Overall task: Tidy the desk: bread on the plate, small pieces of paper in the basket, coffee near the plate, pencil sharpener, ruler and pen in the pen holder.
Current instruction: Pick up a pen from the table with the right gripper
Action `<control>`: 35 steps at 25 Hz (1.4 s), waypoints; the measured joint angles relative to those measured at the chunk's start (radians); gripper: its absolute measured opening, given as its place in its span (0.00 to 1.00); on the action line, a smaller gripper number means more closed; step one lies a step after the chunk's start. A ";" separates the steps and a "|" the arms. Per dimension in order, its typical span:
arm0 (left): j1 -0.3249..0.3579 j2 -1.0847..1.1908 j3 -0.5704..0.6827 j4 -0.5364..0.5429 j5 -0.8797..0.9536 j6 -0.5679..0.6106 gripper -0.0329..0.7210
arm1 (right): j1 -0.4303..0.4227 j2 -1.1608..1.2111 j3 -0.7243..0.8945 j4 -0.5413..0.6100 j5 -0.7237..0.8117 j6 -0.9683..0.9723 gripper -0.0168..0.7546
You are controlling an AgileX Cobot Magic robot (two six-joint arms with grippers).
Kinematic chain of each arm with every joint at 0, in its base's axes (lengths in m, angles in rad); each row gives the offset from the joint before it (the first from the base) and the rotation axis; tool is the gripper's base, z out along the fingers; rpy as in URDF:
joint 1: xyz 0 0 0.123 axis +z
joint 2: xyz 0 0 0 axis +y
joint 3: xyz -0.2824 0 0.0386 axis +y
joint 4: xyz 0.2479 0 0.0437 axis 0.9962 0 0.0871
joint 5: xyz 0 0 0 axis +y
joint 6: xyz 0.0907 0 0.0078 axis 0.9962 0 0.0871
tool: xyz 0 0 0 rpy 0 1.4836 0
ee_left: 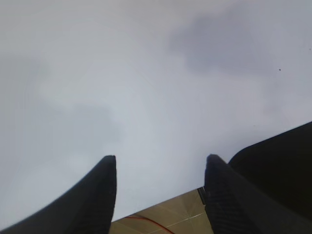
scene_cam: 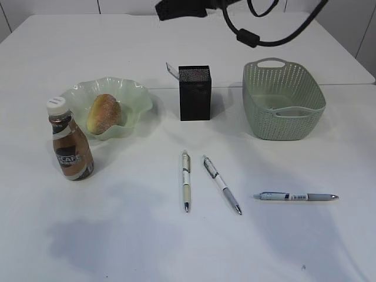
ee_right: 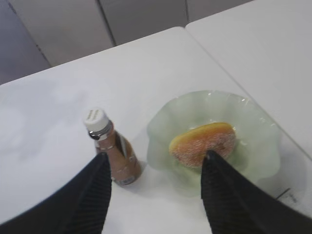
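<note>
The bread (scene_cam: 104, 113) (ee_right: 202, 144) lies in the pale green plate (scene_cam: 138, 100) (ee_right: 258, 122). Just in front and to the left of the plate stands the coffee (scene_cam: 71, 147) (ee_right: 114, 151), upright. A clear ruler (scene_cam: 171, 70) sticks out of the black pen holder (scene_cam: 195, 94). Three pens (scene_cam: 185, 179) (scene_cam: 222, 183) (scene_cam: 296, 196) lie flat on the desk (scene_cam: 117, 235). The basket (scene_cam: 283, 100) sits at the right. My right gripper (ee_right: 157, 153) hangs open high above the desk, facing the coffee and plate. My left gripper (ee_left: 161, 157) is open over bare desk near its edge. Pencil sharpener and paper pieces are out of view.
A black arm part (scene_cam: 182, 9) and a looping cable (scene_cam: 249, 36) hang at the top of the exterior view, high above the desk. A seam between two tabletops (ee_right: 243, 85) runs past the plate. Brown floor (ee_left: 165, 217) shows beyond the desk edge.
</note>
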 joint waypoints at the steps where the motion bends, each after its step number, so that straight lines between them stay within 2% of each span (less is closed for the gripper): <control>1: 0.000 0.000 0.000 0.000 0.000 0.000 0.58 | 0.000 0.000 0.000 -0.004 0.024 0.013 0.62; 5: 0.000 0.000 0.000 -0.006 0.002 0.000 0.58 | 0.000 -0.002 0.000 -0.062 0.058 0.148 0.62; 7: 0.000 0.000 0.000 -0.008 0.002 0.000 0.58 | 0.000 -0.002 0.000 -0.062 0.058 0.148 0.62; 8: 0.000 0.000 0.000 -0.012 0.003 0.000 0.58 | 0.000 -0.002 0.000 -0.235 0.061 0.298 0.62; 11: 0.000 0.000 0.000 -0.016 0.010 0.000 0.58 | 0.000 -0.002 0.000 -0.435 0.064 0.473 0.62; 12: 0.000 0.000 0.000 -0.016 0.016 0.000 0.58 | 0.000 -0.002 0.000 -0.567 0.066 0.617 0.62; 15: 0.000 0.000 0.000 -0.016 0.029 0.000 0.58 | -0.002 -0.002 0.000 -0.781 0.072 0.824 0.62; 18: 0.000 0.000 0.000 -0.016 0.031 0.000 0.58 | -0.002 -0.002 0.000 -0.896 0.076 0.974 0.62; 26: 0.000 0.000 0.000 -0.027 0.044 0.000 0.58 | 0.000 -0.114 0.011 -0.896 0.086 1.068 0.62; 33: 0.000 0.000 0.000 -0.027 0.060 0.000 0.58 | 0.002 -0.417 0.200 -0.864 0.088 1.079 0.62; 35: 0.000 0.000 0.000 -0.027 0.064 0.000 0.58 | 0.004 -0.554 0.317 -0.864 0.090 1.080 0.62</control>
